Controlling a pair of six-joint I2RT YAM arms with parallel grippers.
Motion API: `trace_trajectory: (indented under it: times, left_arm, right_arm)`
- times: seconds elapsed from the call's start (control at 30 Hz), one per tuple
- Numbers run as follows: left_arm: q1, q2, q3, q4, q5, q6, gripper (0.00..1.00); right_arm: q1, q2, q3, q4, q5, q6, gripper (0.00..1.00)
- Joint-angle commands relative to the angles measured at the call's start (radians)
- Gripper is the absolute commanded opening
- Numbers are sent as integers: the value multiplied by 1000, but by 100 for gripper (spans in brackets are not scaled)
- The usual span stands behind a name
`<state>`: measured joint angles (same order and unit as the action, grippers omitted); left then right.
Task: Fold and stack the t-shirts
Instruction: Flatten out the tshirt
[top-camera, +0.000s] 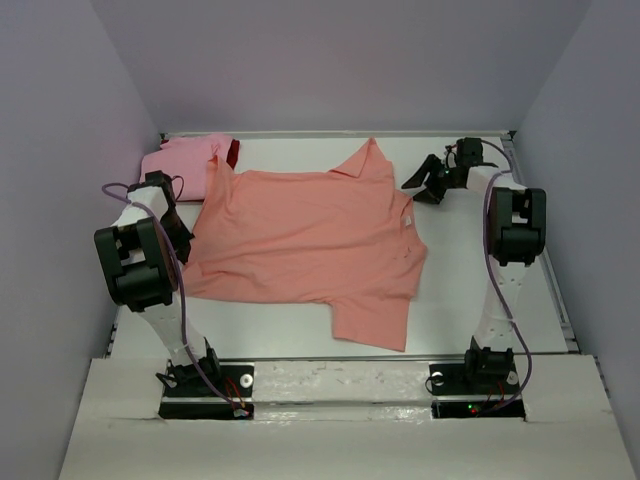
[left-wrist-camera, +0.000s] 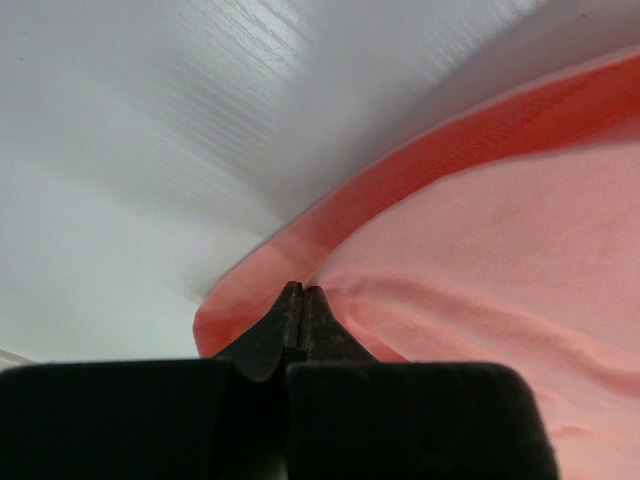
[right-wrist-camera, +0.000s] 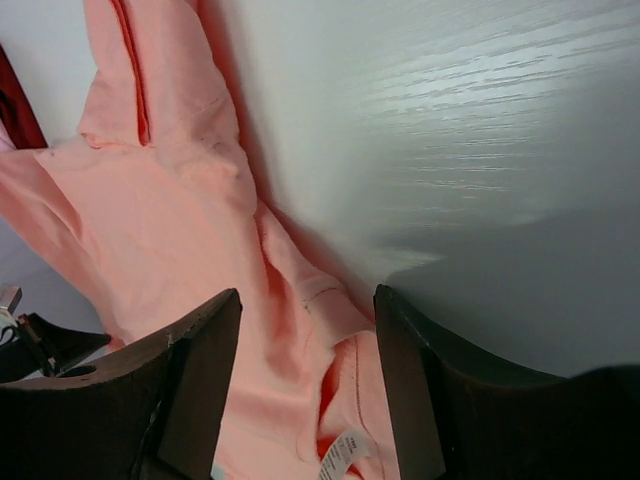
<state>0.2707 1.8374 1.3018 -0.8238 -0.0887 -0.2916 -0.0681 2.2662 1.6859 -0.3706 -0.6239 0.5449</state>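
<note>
The salmon-orange t-shirt (top-camera: 310, 240) lies spread flat in the middle of the table, collar toward the right. My left gripper (top-camera: 186, 240) sits at its left edge. In the left wrist view its jaws (left-wrist-camera: 300, 296) are shut on the hem of this shirt (left-wrist-camera: 480, 250), which creases at the tips. My right gripper (top-camera: 418, 190) is open just off the shirt's right side, near the collar. In the right wrist view it (right-wrist-camera: 308, 330) hangs over the collar and label (right-wrist-camera: 345, 455) and holds nothing. The lighter pink t-shirt (top-camera: 185, 160) lies folded at the back left, with dark red (top-camera: 233, 152) showing at its right edge.
The white table (top-camera: 470, 290) is boxed in by grey walls on the left, back and right. Bare table surface shows on the right side and at the back. Both arm bases stand at the near edge.
</note>
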Motion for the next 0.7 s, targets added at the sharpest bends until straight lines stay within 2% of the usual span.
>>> trace_trajectory:
  times: [0.0, 0.13, 0.17, 0.23, 0.27, 0.67]
  left_arm:
    - [7, 3, 7, -17, 6, 19, 0]
    - [7, 5, 7, -20, 4, 19, 0]
    - [7, 5, 7, -20, 4, 17, 0]
    - [9, 5, 7, -18, 3, 19, 0]
    - [7, 5, 7, -18, 3, 19, 0]
    - [-28, -7, -10, -34, 35, 2, 0]
  right_arm:
    - [45, 42, -31, -14, 13, -16, 62]
    - [45, 32, -57, -14, 27, -20, 53]
    - [45, 30, -60, -14, 27, -22, 44]
    - [45, 30, -60, -19, 35, -28, 10]
    - [45, 32, -54, -24, 47, -28, 0]
    - [34, 0, -17, -113, 197, -57, 0]
